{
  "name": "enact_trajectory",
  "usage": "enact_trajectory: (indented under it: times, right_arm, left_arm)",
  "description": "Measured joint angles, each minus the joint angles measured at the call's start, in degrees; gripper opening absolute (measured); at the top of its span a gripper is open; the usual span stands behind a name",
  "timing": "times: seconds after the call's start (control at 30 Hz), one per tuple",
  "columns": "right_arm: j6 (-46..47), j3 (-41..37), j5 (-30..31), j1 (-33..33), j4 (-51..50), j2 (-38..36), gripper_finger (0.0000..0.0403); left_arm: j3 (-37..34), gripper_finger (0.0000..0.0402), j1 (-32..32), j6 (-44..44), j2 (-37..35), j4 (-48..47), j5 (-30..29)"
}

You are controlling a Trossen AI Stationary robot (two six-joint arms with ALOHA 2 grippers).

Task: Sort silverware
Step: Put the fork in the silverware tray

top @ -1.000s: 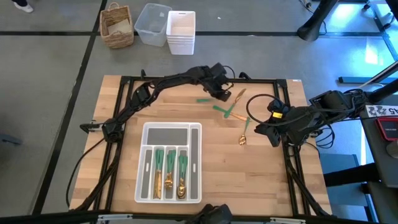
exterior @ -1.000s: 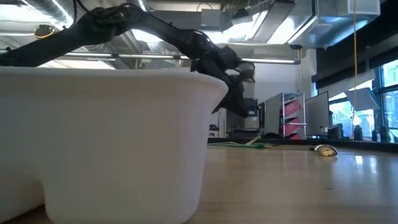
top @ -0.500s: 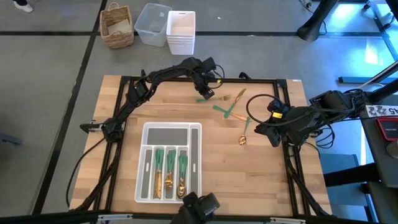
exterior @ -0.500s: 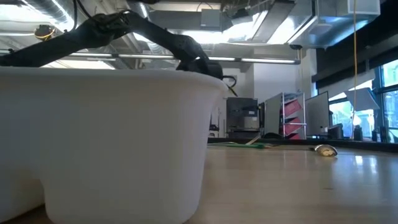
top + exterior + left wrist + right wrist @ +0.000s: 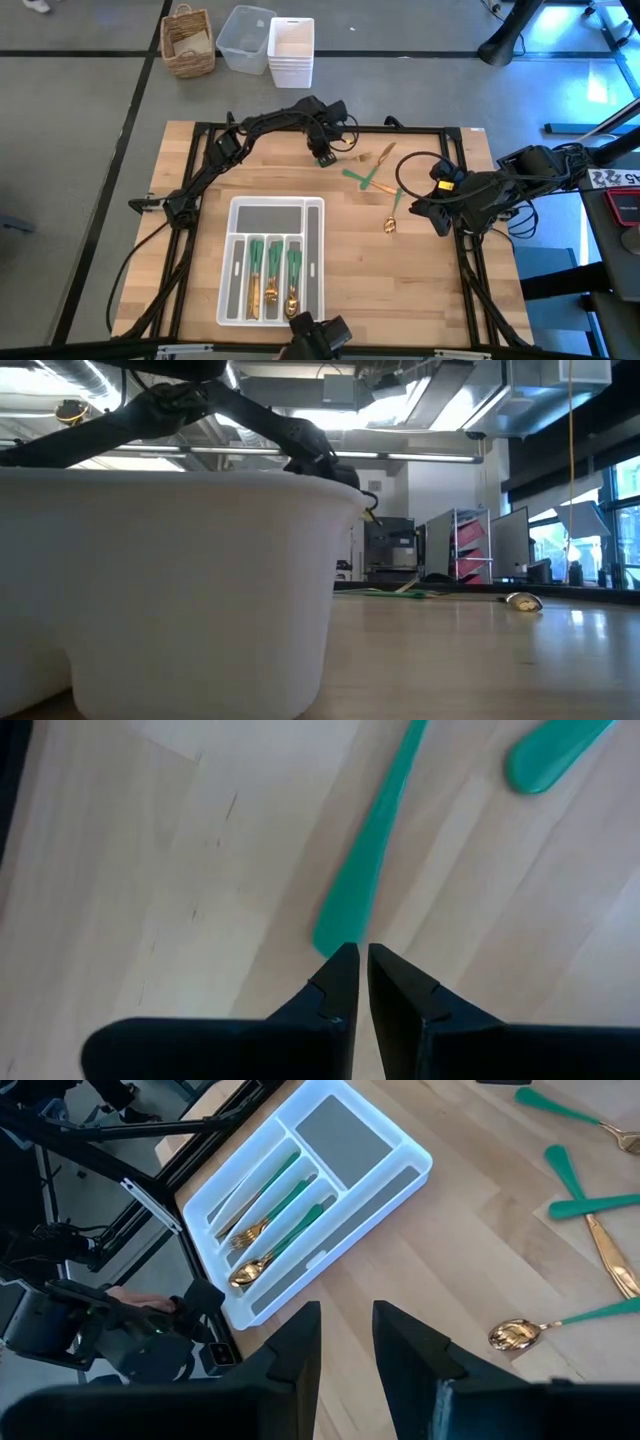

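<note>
While a second ago the left gripper (image 5: 322, 157) hovered over the far middle of the desk (image 5: 420, 270) near the scattered pieces, it has since drawn back toward the left and now sits low at the green-handled piece (image 5: 335, 158) lying apart from the rest at the far edge. That reads as a fresh approach to the next item, with the grasp itself not yet made. In the left wrist view its fingers (image 5: 338, 982) are nearly pressed together, only a thin slit between them, their tips right at the end of the green handle (image 5: 372, 848); they pinch nothing. The right gripper (image 5: 346, 1342) waits over the right side of the desk, fingers (image 5: 290, 1350) a little apart and empty. The white organizer tray (image 5: 314, 218) near the front already holds three pieces in its slots (image 5: 272, 270). A crossed pair of green-handled pieces (image 5: 368, 180), a gold piece (image 5: 386, 153) and a spoon (image 5: 391, 218) remain loose on the desk, so I judge the sorting not yet halfway.
</note>
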Motion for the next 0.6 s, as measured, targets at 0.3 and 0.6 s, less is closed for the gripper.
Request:
enact_trajectory:
  times: [0.3, 0.6]
  right_arm:
    - [-3.69, -0.05, 0.0, 0.0, 0.54, -0.25, 0.0095]
    - [-7.0, -0.05, 2.64, 0.01, -0.23, -4.51, 0.0095]
  left_arm:
    - [-0.09, 0.0019, -0.06, -0.12, 3.06, 0.32, -1.74]
    - [-0.04, 0.0019, -0.28, -1.06, 3.54, 1.43, -1.89]
